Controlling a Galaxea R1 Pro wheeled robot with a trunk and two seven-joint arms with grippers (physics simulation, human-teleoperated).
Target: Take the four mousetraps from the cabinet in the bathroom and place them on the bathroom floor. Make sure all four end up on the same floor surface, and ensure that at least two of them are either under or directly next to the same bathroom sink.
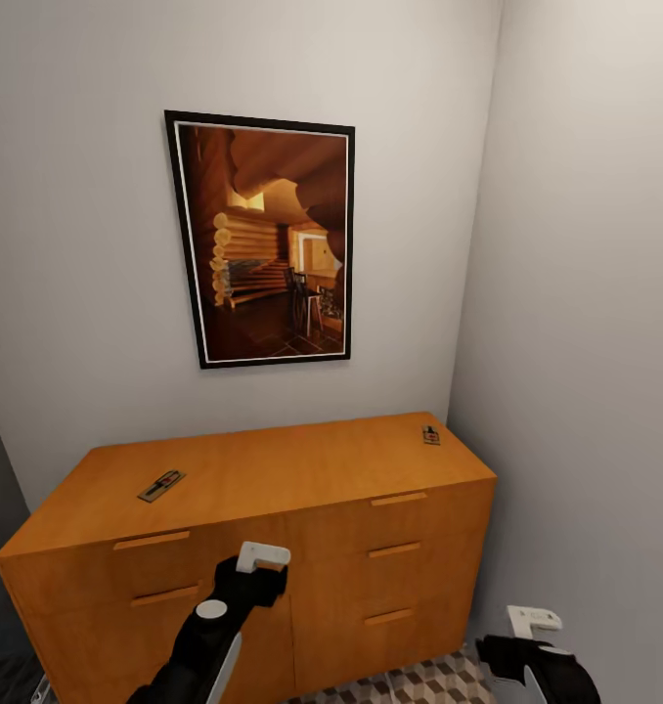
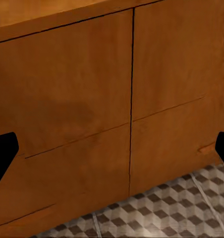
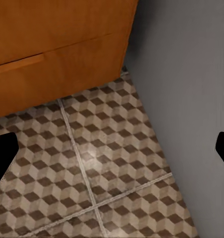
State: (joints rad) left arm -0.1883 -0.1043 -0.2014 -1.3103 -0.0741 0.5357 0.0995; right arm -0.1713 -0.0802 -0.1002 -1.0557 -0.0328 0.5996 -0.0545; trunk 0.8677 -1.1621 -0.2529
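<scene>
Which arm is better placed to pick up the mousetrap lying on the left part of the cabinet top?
The left. The left gripper, jaws apart, is raised before the cabinet front, just below that mousetrap. The right gripper hangs low near the floor, towards the far corner.

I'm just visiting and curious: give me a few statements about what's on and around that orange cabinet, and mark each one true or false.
1. Two mousetraps lie on top of the cabinet. True: one mousetrap near its left end, the other mousetrap at the far right corner.
2. A mirror hangs above the cabinet. False: it is a framed picture of a log interior.
3. The left end effector holds a mousetrap. False: its fingers are spread apart and empty, in front of the drawers.
4. A drawer is pulled open. False: all drawer fronts sit flush.
5. The floor has a cube-pattern tile. True.
</scene>
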